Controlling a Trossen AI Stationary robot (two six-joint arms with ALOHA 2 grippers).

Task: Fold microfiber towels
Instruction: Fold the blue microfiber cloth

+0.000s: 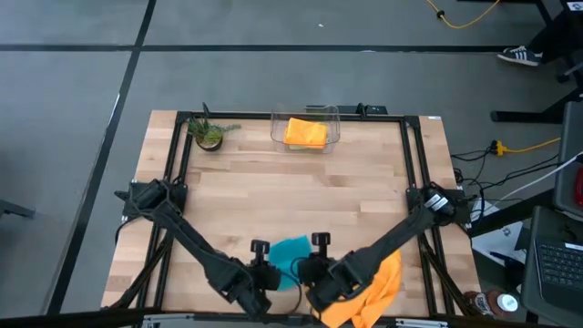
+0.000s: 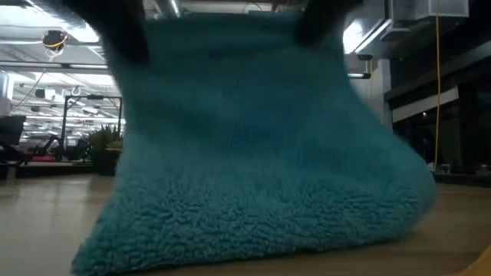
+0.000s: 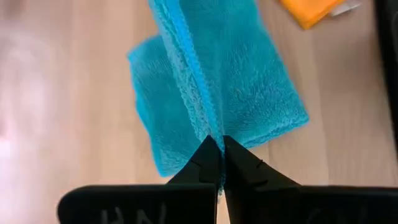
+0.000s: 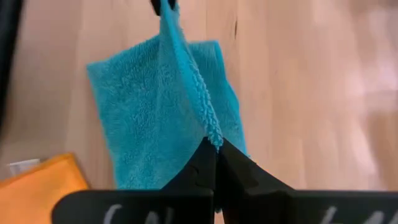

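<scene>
Between both end effectors, the fluffy teal towel [image 1: 291, 251] hangs draped, lower part folded on the table

Wooden table [image 1: 301, 196] bears a small potted plant [image 1: 209, 134] near the far left corner, clear bin [image 1: 305, 128] beside it.

Both end effectors are meeting at the near edge of the counter [image 1: 273, 191], the left end effector [image 1: 260, 266] sitting just left of the right end effector [image 1: 312, 264]. Between them the towel [image 1: 290, 255] is hanging, its upper edge pinched at either end while its lower part is resting on the counter. Just right of the right arm, a second towel [image 1: 373, 292] is draping over the near edge. Far across, at the back edge, the bin [image 1: 305, 118] is sitting with a folded towel [image 1: 305, 133] inside it. Left of the bin, a potted plant [image 1: 209, 132] is standing.
</scene>
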